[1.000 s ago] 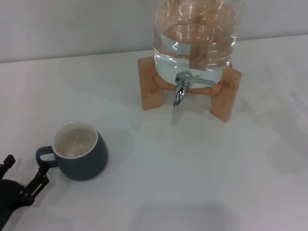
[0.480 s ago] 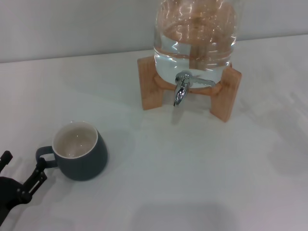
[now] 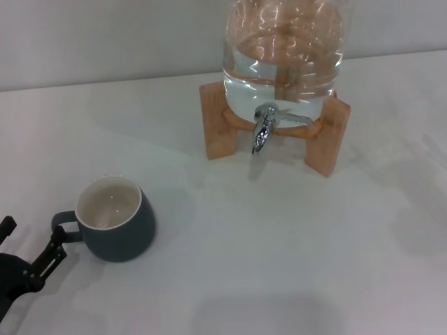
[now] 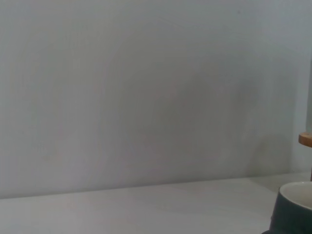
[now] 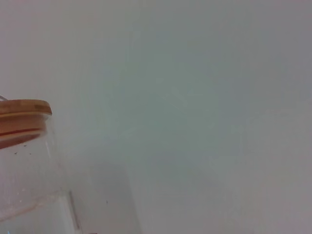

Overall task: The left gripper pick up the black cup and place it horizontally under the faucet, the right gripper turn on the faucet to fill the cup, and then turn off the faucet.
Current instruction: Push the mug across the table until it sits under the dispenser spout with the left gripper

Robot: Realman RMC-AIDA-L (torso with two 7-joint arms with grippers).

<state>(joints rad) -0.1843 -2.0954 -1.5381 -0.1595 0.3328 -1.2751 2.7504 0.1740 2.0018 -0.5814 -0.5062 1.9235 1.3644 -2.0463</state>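
Observation:
The dark blue-grey cup [image 3: 116,220] stands upright on the white table at the front left, cream inside showing, with its loop handle [image 3: 63,226] pointing left. My left gripper [image 3: 32,236] is at the bottom left corner, open and empty, and one fingertip [image 3: 57,241] is just beside the handle. The cup's edge also shows in the left wrist view [image 4: 294,209]. The chrome faucet [image 3: 263,130] hangs from the clear glass jar [image 3: 283,56] at the back centre, its thin lever pointing right. The right gripper is out of view.
The jar holds water and sits on a wooden stand [image 3: 218,125]. Its wooden lid shows in the right wrist view [image 5: 23,114]. White table [image 3: 279,251] lies between cup and faucet. A grey wall stands behind.
My left gripper has risen slightly. The cup and faucet have not moved.

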